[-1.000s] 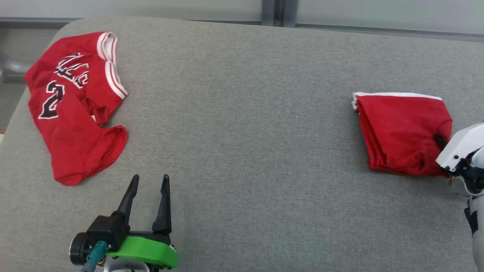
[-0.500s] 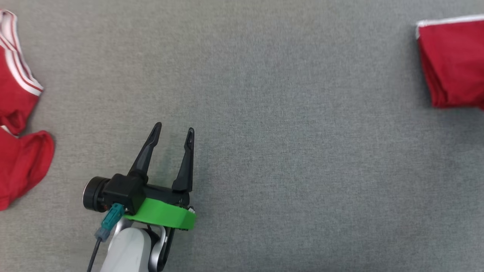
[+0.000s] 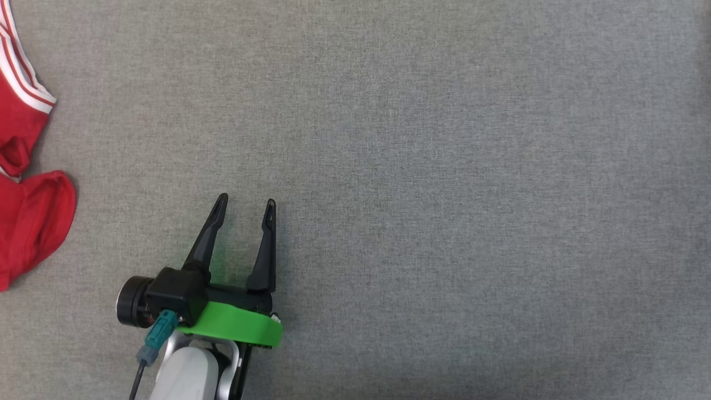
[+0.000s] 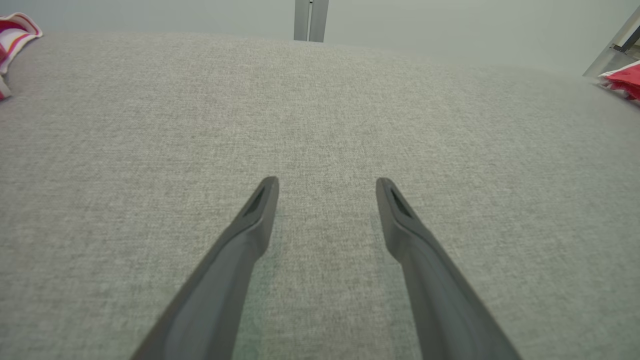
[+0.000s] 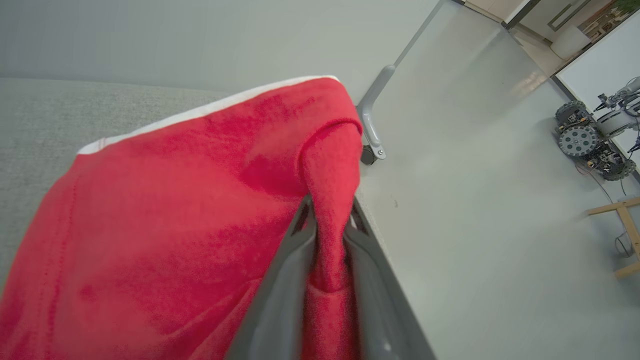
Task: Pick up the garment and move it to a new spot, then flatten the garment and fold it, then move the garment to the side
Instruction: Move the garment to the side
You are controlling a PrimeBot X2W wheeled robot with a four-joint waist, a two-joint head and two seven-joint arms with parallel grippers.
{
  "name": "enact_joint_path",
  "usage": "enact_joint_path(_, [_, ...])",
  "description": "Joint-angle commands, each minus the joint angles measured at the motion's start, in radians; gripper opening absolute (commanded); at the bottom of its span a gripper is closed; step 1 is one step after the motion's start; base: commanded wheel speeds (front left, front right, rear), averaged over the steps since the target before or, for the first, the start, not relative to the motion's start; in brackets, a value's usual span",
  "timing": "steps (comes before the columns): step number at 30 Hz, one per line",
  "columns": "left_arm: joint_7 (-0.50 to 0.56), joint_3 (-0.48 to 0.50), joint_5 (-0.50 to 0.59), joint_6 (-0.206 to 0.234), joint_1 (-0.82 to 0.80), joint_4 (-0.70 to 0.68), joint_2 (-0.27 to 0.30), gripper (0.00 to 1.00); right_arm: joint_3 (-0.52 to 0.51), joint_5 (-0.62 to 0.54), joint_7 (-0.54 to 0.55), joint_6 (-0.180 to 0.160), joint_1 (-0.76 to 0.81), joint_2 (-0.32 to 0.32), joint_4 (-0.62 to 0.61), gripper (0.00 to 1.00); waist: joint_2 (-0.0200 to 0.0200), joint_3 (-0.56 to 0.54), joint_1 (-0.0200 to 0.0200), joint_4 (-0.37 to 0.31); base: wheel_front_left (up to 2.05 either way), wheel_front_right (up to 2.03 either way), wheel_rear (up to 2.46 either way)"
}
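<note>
In the right wrist view the folded red garment [image 5: 175, 200] with a white-trimmed edge lies on the grey padded surface [image 5: 35, 125], close to its right edge. My right gripper [image 5: 327, 205] is closed on a raised fold of the red cloth, one finger on each side of it. A sliver of the garment [image 4: 622, 80] shows at the far right of the left wrist view. My left gripper [image 3: 246, 200] hovers open over bare grey fabric at the lower left, nothing between its fingers, as the left wrist view [image 4: 327, 182] confirms.
A second red jersey [image 3: 22, 222] with white striped trim lies crumpled at the left edge and shows again as that jersey [image 4: 15, 35] at the far left. Beyond the surface's right edge are a metal bracket [image 5: 372, 110], pale floor [image 5: 475, 200] and a small wheeled machine [image 5: 595, 140].
The head camera has dipped down and closer, so the folded garment and the right arm have slid out of that view. The left gripper keeps its open stance.
</note>
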Motion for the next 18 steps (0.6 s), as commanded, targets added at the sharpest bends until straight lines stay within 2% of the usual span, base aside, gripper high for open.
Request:
enact_joint_path(1, [0.0,0.003,-0.011,0.001,0.006,-0.002,0.003,1.0,-0.012,-0.02,-0.015,-0.001,-0.008,-0.005,0.008,1.0,0.0,-0.013,-0.0002,-0.001,0.0,0.0,0.0])
enact_joint_path(3, [0.0,-0.001,-0.018,0.002,0.002,-0.001,0.003,1.0,0.0,-0.045,-0.029,-0.001,0.005,0.004,0.023,1.0,0.0,-0.026,-0.0002,-0.003,0.0,0.0,0.0])
enact_joint_path(7, [0.0,-0.01,-0.042,0.016,-0.014,-0.006,0.004,1.0,0.012,-0.09,-0.131,-0.001,0.032,-0.019,-0.007,1.0,0.0,-0.058,-0.0002,-0.005,0.0,0.0,0.0])
enact_joint_path(12, [0.0,-0.001,-0.079,0.037,0.006,0.004,0.004,1.0,0.019,-0.072,-0.276,-0.001,0.089,0.022,-0.089,1.0,0.0,-0.14,-0.0002,-0.004,0.0,0.0,0.0])
enact_joint_path(18, [0.0,0.026,-0.106,0.066,0.091,0.02,0.004,1.0,0.034,-0.007,-0.404,-0.001,0.282,0.125,-0.22,1.0,0.0,-0.306,-0.0002,0.01,0.0,0.0,0.0])
